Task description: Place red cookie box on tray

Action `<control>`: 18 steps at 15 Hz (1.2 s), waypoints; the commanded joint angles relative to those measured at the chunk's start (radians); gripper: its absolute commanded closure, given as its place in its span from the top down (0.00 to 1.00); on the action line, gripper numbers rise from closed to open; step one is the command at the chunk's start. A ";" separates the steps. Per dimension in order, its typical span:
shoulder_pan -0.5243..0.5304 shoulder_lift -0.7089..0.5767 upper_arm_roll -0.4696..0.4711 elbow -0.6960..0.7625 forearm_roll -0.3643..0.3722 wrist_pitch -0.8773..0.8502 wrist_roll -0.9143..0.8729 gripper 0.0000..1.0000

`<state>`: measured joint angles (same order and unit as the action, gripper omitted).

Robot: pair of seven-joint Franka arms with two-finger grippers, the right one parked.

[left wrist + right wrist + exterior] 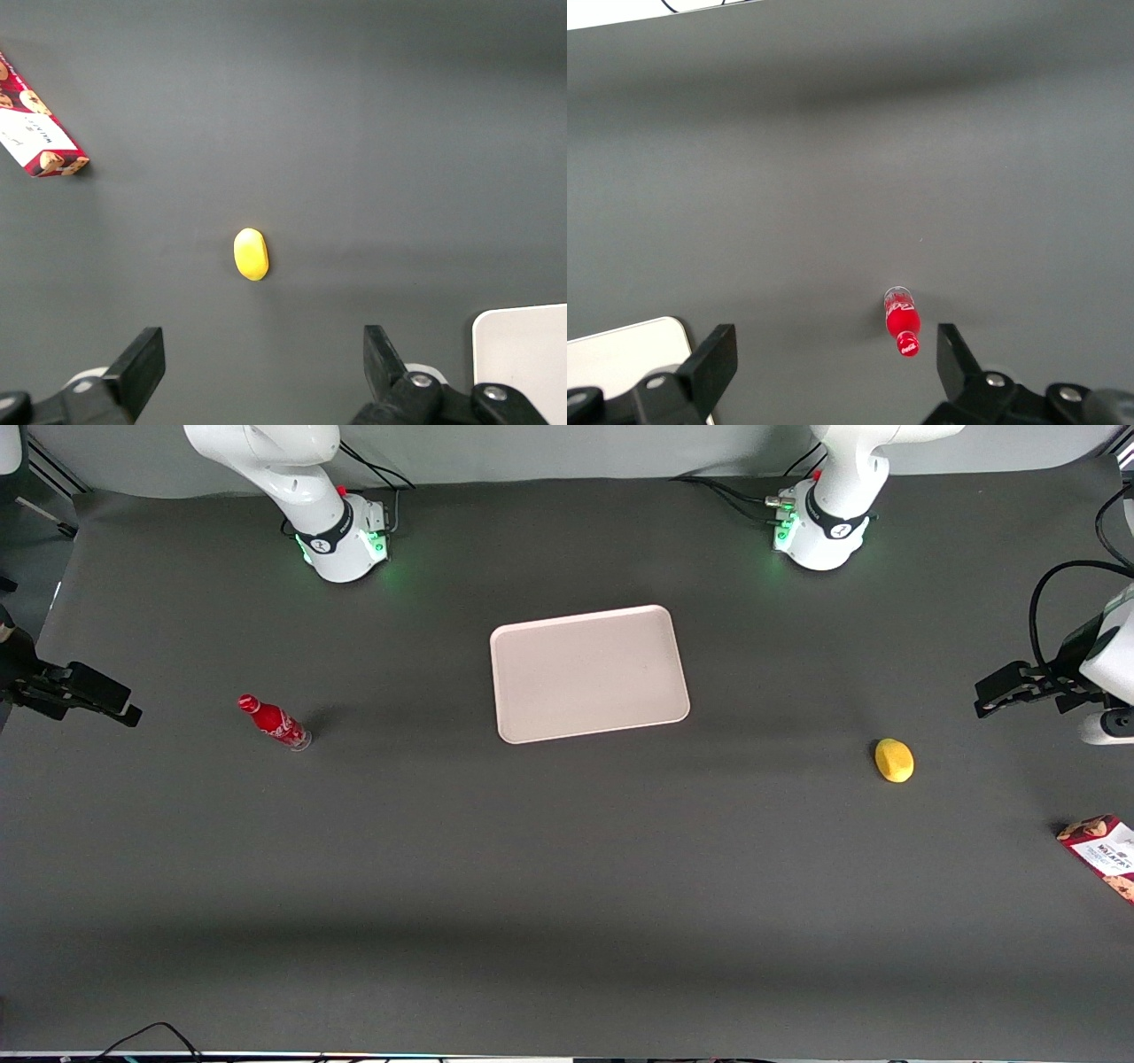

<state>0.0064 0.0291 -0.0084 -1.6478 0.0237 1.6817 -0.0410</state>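
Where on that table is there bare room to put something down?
The tray holds nothing. Bare cloth lies between red bottle and tray, and nearer the camera. Busier: lemon, red cookie box, open gripper above.

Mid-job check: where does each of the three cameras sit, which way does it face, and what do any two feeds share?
Front: high, facing both arm bases, looking down on the tray; left arm's tool hangs open above the table, toward the working arm's end.
Left wrist: faces down past its fingers; shares the red cookie box and lemon with front.
Right wrist: faces down at the red bottle, also in front.
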 commanded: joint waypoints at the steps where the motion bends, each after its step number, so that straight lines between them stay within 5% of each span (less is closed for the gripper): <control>1: -0.006 0.008 0.005 0.022 -0.007 -0.025 0.013 1.00; 18: 0.082 0.043 0.007 0.023 0.008 -0.005 0.021 1.00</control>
<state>0.0380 0.0488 -0.0011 -1.6478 0.0248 1.6809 -0.0409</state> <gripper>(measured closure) 0.000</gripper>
